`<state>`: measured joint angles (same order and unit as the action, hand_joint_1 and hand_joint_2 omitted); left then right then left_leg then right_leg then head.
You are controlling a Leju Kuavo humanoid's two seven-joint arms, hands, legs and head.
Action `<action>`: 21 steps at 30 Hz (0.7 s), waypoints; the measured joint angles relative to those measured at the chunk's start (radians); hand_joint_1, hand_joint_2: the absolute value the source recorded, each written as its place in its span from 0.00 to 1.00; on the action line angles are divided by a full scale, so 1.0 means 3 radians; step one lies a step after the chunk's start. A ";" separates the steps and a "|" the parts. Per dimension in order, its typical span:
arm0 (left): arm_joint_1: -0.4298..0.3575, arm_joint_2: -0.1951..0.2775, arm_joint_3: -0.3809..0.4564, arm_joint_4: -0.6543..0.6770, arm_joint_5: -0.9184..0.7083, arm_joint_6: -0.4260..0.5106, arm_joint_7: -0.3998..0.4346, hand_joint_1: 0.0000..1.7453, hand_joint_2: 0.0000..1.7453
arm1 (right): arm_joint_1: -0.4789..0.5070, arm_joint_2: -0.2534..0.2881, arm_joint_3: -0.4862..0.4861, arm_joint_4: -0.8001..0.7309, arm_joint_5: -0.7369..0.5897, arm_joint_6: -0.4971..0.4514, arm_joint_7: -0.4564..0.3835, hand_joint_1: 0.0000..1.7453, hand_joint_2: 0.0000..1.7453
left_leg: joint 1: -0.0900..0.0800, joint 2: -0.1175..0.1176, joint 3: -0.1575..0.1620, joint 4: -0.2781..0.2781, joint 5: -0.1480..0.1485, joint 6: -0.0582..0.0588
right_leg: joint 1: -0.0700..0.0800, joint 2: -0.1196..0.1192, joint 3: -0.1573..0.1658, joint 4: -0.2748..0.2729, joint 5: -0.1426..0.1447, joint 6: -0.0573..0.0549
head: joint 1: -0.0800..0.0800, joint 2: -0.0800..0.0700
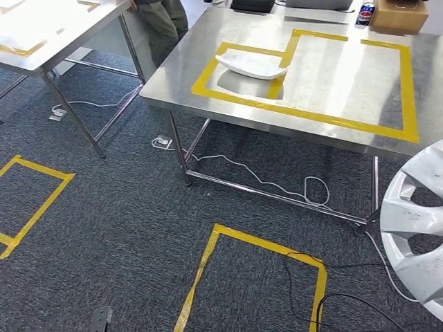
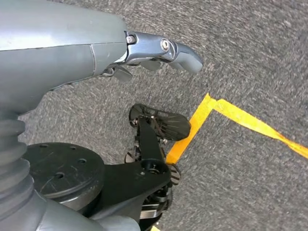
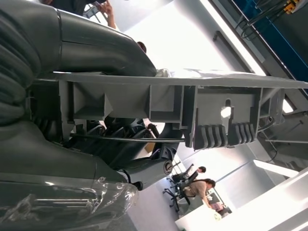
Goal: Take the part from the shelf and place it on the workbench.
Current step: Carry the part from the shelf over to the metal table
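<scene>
Yellow tape frames squares on the dark carpet, white cable snakes under the steel frame, black cable loops nearby. A soda can sits beside a cardboard box; a person stands between tables.

You are in a workshop-like test hall: steel workbenches, yellow floor tape on grey carpet, loose cables, seated people at desks.
</scene>
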<state>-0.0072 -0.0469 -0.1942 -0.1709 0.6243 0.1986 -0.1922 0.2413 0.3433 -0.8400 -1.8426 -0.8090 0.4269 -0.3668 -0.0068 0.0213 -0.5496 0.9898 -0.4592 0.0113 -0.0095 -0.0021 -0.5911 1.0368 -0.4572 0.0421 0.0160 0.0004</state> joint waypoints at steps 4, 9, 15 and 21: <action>0.0001 0.0000 0.0000 0.0000 0.0013 -0.0024 0.0018 0.00 1.00 | -0.0001 0.0000 -0.0004 0.0000 -0.0003 -0.0012 0.0008 1.00 1.00 | 0.0007 0.0000 0.0001 -0.0020 0.0012 -0.0086 | 0.0003 -0.0003 -0.0007 0.0001 0.0004 -0.0013 | 0.0001 0.0000; 0.0001 -0.0002 0.0000 0.0000 0.0031 -0.0072 0.0033 0.00 1.00 | -0.0008 0.0000 -0.0010 0.0000 0.0023 -0.0015 0.0027 1.00 1.00 | -0.0006 0.0000 -0.0003 -0.0042 0.0003 -0.0048 | -0.0009 -0.0004 0.0001 -0.0004 0.0047 0.0011 | 0.0001 0.0000; 0.0003 -0.0013 -0.0006 -0.0001 0.0017 -0.0093 0.0066 0.00 1.00 | -0.0013 -0.0001 -0.0013 -0.0004 0.0101 -0.0044 0.0038 1.00 1.00 | 0.0021 -0.0006 0.0109 -0.0159 -0.0016 0.0020 | -0.0023 0.0009 -0.0296 0.0527 -0.0177 0.0067 | 0.0030 0.0000; 0.0031 -0.0009 -0.0021 0.0000 -0.0006 -0.0103 0.0074 0.00 1.00 | 0.0014 -0.0001 -0.0012 0.0000 0.0134 -0.0049 0.0038 1.00 1.00 | 0.0111 -0.0007 0.0247 -0.0131 -0.0142 -0.0121 | -0.0160 -0.0008 -0.0292 0.0322 0.0052 0.0271 | 0.0043 0.0000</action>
<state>0.0020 -0.0498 -0.2006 -0.1708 0.6224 0.1678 -0.1698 0.2454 0.3431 -0.8437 -1.8426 -0.7689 0.4122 -0.3555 0.0264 0.0193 -0.4754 0.9506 -0.5018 -0.0251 -0.0575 -0.0044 -0.6786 1.1334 -0.4417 0.1236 0.0289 0.0004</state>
